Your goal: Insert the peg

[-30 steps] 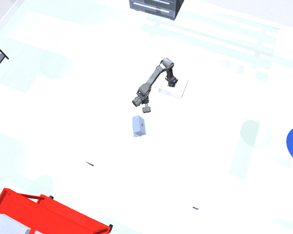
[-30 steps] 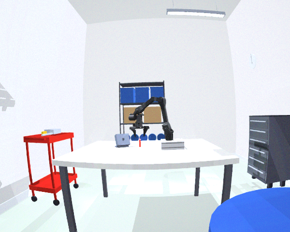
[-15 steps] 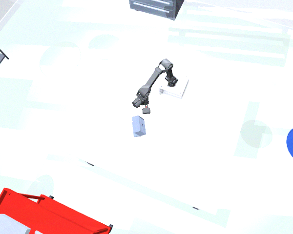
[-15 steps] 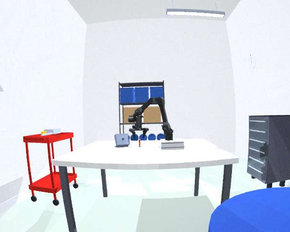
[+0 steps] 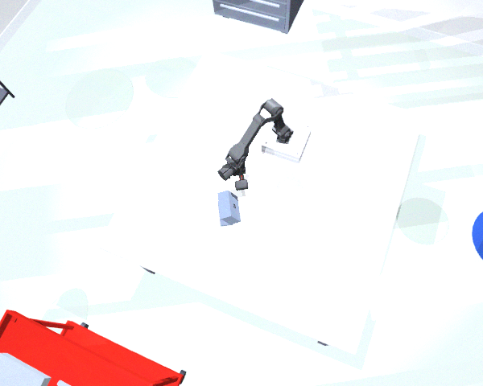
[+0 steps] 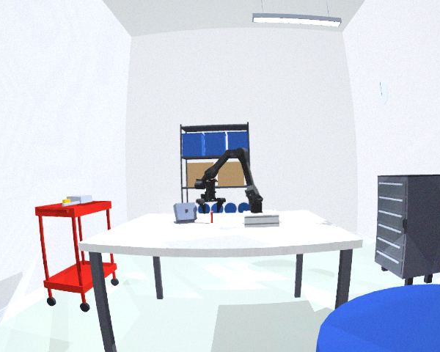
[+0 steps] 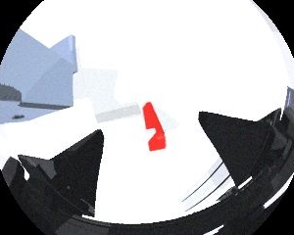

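A slim red peg (image 6: pixel 212 217) (image 7: pixel 157 143) stands upright on the white table. Its cross-section is hard to tell. A blue-grey block (image 5: pixel 226 206) (image 6: pixel 180 212) (image 7: pixel 44 78) with a sloped panel stands beside it, on the left in the exterior view and in the wrist view. One small dark hole (image 5: pixel 234 206) (image 6: pixel 186 210) shows in its face; its shape is too small to tell. My gripper (image 6: pixel 211 211) (image 7: pixel 151 124) is open and empty, pointing down over the peg. In the wrist view the peg lies between the two dark fingers, beyond their tips.
The arm's pale base slab (image 5: pixel 289 152) (image 6: pixel 261 220) is on the table (image 6: pixel 220 242), to the right of the peg in the exterior view. A red cart (image 5: pixel 88 349) (image 6: pixel 74 207), a grey drawer cabinet (image 6: pixel 424 223) and a blue round object (image 6: pixel 394 322) stand off the table.
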### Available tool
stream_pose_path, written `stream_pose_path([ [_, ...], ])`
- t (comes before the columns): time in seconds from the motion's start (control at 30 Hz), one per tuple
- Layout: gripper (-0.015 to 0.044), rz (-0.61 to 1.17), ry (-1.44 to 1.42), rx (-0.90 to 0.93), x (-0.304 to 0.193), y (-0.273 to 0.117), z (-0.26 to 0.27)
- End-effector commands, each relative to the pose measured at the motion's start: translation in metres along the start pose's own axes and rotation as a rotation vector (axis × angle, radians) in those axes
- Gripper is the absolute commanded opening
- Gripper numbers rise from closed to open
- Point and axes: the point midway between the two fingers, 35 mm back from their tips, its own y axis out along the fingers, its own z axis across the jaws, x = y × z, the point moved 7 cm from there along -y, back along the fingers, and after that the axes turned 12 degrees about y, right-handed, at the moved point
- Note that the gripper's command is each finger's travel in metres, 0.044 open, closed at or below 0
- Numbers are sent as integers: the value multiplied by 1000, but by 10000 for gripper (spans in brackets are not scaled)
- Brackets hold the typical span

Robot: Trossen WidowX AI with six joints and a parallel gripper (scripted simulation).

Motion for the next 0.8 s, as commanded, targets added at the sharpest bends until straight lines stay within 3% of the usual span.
stream_pose_path([
  [0.0, 440, 8, -4, -3, -1, 8, -1],
  [0.33, 440, 8, -4, -3, -2, 19, -2],
  [0.77, 99, 2, -1, -2, -1, 16, -1],
])
